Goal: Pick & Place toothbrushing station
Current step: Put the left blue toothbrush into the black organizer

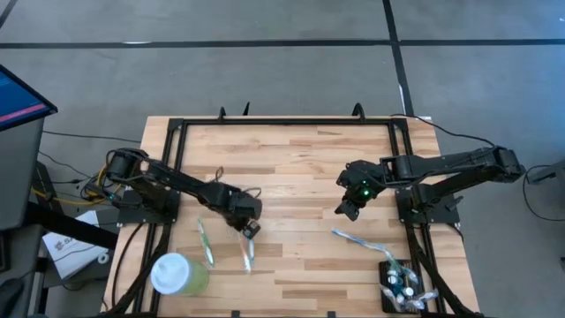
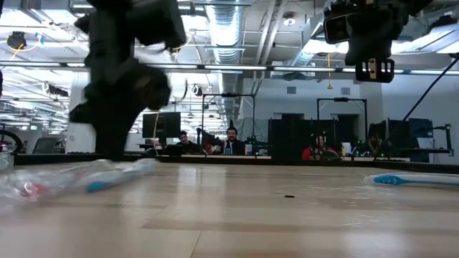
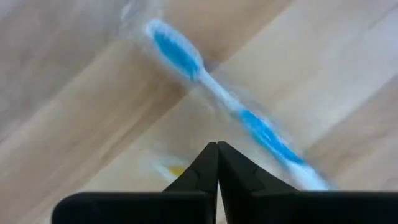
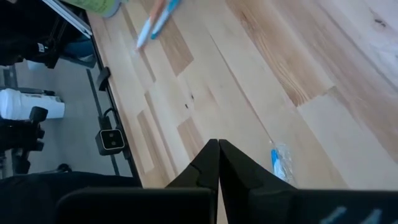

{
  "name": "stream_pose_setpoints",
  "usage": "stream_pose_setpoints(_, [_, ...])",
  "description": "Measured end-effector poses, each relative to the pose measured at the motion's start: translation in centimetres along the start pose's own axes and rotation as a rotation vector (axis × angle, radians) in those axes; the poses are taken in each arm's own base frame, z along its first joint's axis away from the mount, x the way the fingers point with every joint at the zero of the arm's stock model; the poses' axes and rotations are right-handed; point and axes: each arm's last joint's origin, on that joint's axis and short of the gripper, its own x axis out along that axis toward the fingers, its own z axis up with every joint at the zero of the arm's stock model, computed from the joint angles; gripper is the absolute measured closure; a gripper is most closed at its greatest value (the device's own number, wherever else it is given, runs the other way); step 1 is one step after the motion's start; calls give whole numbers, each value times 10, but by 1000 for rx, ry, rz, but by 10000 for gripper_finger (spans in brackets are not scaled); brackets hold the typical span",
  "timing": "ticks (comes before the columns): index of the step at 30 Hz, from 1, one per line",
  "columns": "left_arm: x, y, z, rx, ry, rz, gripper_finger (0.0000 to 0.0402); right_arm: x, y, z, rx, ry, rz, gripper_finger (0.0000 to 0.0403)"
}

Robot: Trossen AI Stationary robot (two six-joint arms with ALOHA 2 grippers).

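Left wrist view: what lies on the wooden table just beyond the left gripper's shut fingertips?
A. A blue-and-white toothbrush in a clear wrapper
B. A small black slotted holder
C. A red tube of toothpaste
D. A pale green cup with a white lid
A: past the shut left gripper, a blue-and-white toothbrush in a clear wrapper lies slantwise on the light wooden table; no cup, holder or tube appears in that view.

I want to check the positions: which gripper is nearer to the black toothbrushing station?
Right. The right gripper hovers up-table from the toothbrushing station at the table's near right corner; the left gripper is far across, over wrapped toothbrushes.
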Motion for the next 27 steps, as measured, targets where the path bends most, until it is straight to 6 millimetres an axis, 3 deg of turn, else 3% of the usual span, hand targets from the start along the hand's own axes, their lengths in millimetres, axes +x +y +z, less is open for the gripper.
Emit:
stream_pose_setpoints(5, [-20,4,12,-134,-55,-60,399,0,0,3,0,-20,11,403])
stream_pose_setpoints(9, [-22,8,21,-207,-49,-78,380,-1,-2,4,9,-25,6,403])
stream_pose_setpoints(14, [-14,5,27,-226,-33,-118,308,-1,-2,5,8,-27,6,403])
stream_pose_setpoints(20, [-3,0,23,-217,2,-108,216,-1,-2,5,5,-26,6,403])
stream_pose_setpoints(23, [-4,-3,22,-208,-11,-125,190,-1,-2,5,-1,-26,5,403])
stream_pose_setpoints(27, [-2,-8,21,-188,-30,-115,186,-1,-2,5,-3,-26,5,403])
